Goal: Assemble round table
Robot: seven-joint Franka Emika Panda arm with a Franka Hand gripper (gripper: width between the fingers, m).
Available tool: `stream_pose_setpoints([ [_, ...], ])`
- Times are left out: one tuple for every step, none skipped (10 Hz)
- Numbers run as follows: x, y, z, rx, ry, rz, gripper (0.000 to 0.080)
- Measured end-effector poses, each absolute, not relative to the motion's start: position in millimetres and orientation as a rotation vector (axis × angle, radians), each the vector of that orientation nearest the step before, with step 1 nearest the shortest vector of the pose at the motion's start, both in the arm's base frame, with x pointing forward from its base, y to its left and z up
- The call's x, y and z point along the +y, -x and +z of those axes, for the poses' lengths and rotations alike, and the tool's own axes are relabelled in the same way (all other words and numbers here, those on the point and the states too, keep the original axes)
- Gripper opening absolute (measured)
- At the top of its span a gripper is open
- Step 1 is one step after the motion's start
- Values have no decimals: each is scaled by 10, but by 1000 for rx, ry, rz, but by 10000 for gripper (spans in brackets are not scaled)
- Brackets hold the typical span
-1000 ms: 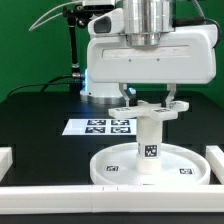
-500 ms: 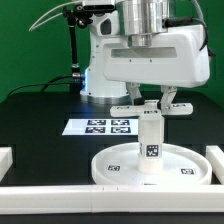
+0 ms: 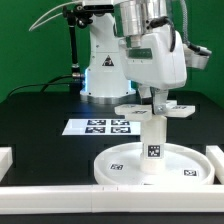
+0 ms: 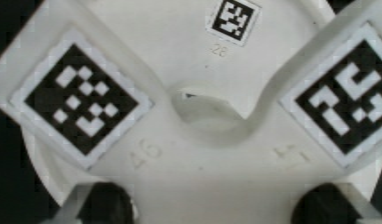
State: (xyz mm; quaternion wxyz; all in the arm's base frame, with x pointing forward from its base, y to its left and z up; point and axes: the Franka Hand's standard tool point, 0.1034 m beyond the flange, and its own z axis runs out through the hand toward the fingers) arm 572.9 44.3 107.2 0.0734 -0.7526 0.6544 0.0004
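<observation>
The large rimmed round disc lies flat on the black table at the front. The short thick leg stands upright in its middle, a tag on its side. The small cross-shaped base sits on top of the leg. My gripper comes straight down onto it, fingers closed on the middle of the cross. In the wrist view the base fills the frame with its tags and the notch between two arms, and my gripper has dark pads on either side of the white middle.
The marker board lies flat behind the disc. Plain white border blocks run along the front, at the exterior view's right and at its left. The arm's pedestal stands at the back.
My hand has turned about its vertical axis above the leg, its wide body swinging round. The cross-shaped base has turned with it. The disc and leg have shifted slightly to the right.
</observation>
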Motion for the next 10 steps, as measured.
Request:
stream_pose_setpoints([
  [442, -5729, 1072, 2024, 2205, 8, 445],
  [445, -5729, 1072, 2082, 2150, 14, 445],
  [444, -5730, 1073, 2138, 2095, 19, 445],
  [444, -5730, 1073, 2159, 2073, 21, 445],
  [445, -5731, 1073, 2235, 1988, 30, 445],
  [446, -5731, 1070, 2352, 1829, 37, 445],
  [448, -5730, 1069, 2450, 1672, 44, 445],
  [450, -5732, 1069, 2508, 1571, 51, 445],
  [455, -5738, 1069, 2606, 1374, 66, 445],
  [459, -5740, 1070, 2660, 1258, 75, 445],
])
